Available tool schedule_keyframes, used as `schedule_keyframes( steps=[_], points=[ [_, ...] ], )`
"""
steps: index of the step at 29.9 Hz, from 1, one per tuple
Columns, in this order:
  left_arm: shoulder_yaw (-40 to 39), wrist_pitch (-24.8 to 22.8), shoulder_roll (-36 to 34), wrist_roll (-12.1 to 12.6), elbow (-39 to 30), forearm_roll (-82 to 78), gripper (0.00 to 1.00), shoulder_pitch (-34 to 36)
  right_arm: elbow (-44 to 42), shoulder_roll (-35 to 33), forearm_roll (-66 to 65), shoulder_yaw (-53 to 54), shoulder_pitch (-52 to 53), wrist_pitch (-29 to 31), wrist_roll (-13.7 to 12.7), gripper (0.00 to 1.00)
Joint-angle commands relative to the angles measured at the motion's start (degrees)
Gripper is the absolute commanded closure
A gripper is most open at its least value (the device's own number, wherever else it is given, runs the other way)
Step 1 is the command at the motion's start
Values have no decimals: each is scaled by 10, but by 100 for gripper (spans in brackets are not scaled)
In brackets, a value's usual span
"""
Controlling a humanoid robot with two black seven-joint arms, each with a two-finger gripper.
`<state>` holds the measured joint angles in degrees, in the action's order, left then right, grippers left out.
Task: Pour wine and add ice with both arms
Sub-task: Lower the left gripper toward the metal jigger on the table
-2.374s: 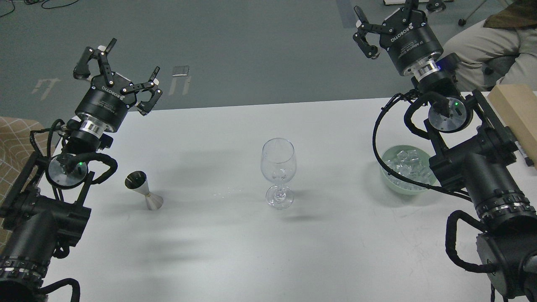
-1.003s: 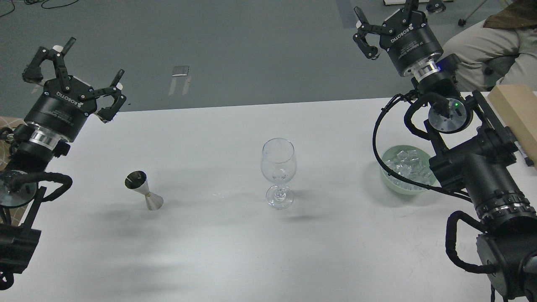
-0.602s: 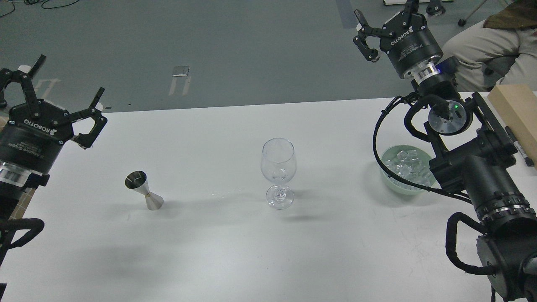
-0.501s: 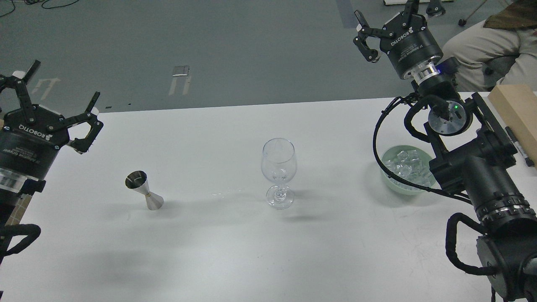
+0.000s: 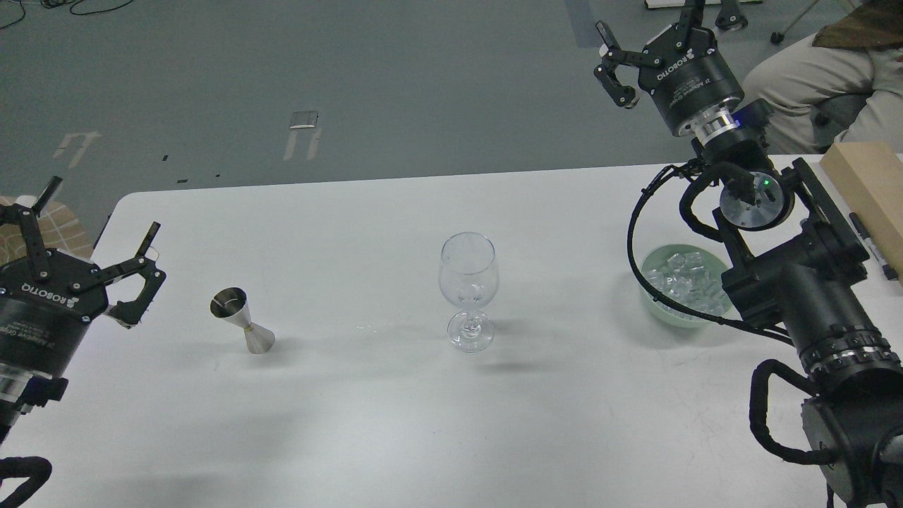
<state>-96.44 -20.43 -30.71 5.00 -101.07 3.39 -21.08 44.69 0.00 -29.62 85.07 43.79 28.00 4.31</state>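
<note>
A clear wine glass (image 5: 468, 289) stands upright at the middle of the white table (image 5: 395, 423); I cannot make out any wine in it. A steel jigger (image 5: 242, 319) stands to its left. Ice cubes (image 5: 683, 283) lie heaped in a pale green bowl (image 5: 659, 308) on the right, partly behind my right arm. My left gripper (image 5: 95, 236) is open and empty at the table's left edge, left of the jigger. My right gripper (image 5: 645, 32) is open and empty, raised beyond the table's far edge, above the bowl.
A wooden box (image 5: 871, 187) and a pen (image 5: 875, 247) lie at the table's right edge. A seated person (image 5: 811, 77) is behind the right arm. A few small droplets (image 5: 367, 327) lie on the table between jigger and glass.
My left arm has drawn back toward the near left, its open gripper still high above the table. My right gripper stays nearly still. Glass, jigger and bowl have not moved.
</note>
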Motion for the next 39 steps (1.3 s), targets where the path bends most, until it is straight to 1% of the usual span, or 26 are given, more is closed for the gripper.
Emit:
schedule_keyframes(
  steps=[1, 8, 11, 12, 18, 19, 22, 23, 26, 28, 31, 35, 37, 39],
  points=[
    [-2, 1, 0, 0, 1, 1, 5, -23, -1, 0, 0, 0, 0, 0, 0, 0],
    [-4, 0, 11, 0, 0, 17, 5, -63, -1, 0, 0, 0, -3, 0, 0, 0],
    [-4, -8, 21, 0, 0, 17, 5, -85, -1, 0, 0, -1, -4, 0, 0, 0],
    [-3, -12, 24, 0, 1, 17, 8, -93, -1, 0, 0, -1, -5, 0, 0, 0],
    [4, -22, 26, 0, 1, 17, 8, -116, -1, 0, 0, -1, -5, 0, 0, 0],
    [6, -22, 26, 4, 1, 18, 8, -122, -1, 0, 0, -1, -5, 0, 0, 0],
    [14, -22, 35, 32, 2, 18, 7, -132, -2, 0, 0, -1, -5, 0, 0, 0],
    [23, -22, 48, 52, 3, 18, 7, -132, -2, 0, 0, -1, -5, 0, 0, 0],
    [35, -16, 76, 84, 3, 18, 6, -136, -2, 0, 0, -1, -5, 0, 0, 0],
    [38, -16, 82, 89, 4, 18, 6, -137, -2, 0, 0, -1, -6, 0, 0, 0],
    [39, -15, 109, 89, 5, 18, 5, -137, -2, 0, 0, -1, -6, 0, 0, 0],
    [40, -1, 130, 89, 5, 18, 5, -137, -2, 0, -1, -1, -7, 0, 0, 0],
    [39, 26, 158, 89, 6, 18, 5, -136, -2, 0, 0, -1, -6, 0, 0, 0],
    [39, 42, 174, 89, 9, 18, 5, -134, -2, 0, -1, -1, -6, 0, 0, 0]
  ],
)
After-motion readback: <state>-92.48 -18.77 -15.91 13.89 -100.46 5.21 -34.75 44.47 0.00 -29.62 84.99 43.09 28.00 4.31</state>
